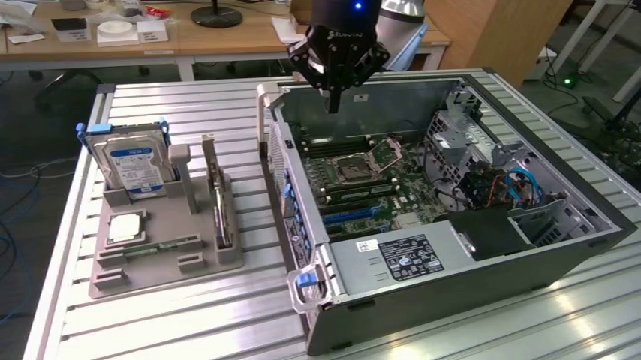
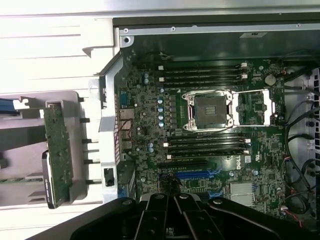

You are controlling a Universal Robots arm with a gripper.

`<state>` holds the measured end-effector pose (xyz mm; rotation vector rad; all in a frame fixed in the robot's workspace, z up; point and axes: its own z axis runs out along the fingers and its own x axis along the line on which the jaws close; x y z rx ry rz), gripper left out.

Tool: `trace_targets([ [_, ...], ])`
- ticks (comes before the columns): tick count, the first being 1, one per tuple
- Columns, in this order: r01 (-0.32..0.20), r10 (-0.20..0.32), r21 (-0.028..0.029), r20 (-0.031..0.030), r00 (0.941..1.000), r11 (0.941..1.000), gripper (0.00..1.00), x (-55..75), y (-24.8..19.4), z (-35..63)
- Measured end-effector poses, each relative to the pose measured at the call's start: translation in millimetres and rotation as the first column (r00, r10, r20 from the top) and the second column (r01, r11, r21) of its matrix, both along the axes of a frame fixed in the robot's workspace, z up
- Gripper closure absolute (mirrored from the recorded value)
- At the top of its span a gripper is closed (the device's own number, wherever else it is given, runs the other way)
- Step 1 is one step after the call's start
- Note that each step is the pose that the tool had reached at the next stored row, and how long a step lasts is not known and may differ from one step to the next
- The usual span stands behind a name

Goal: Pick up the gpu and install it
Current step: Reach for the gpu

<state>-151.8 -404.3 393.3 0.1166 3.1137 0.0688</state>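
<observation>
The gpu (image 1: 221, 214) is sitting upright on its long edge, slotted into the gray holder (image 1: 150, 262). It's a thin card with a brownish-green face (image 2: 57, 145), untouched, just beside the open PC case (image 1: 421, 315).

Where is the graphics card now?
On the exterior view's left, the graphics card stands on edge in the gray tray, between the hard drive and the computer case.
</observation>
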Motion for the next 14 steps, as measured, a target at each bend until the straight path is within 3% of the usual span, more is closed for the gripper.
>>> trace_targets([
  [14, 0.000, 0.000, 0.0001, 0.0001, 1.0000, 1.0000, 0.90, -10.4, -2.2, 0.0],
])
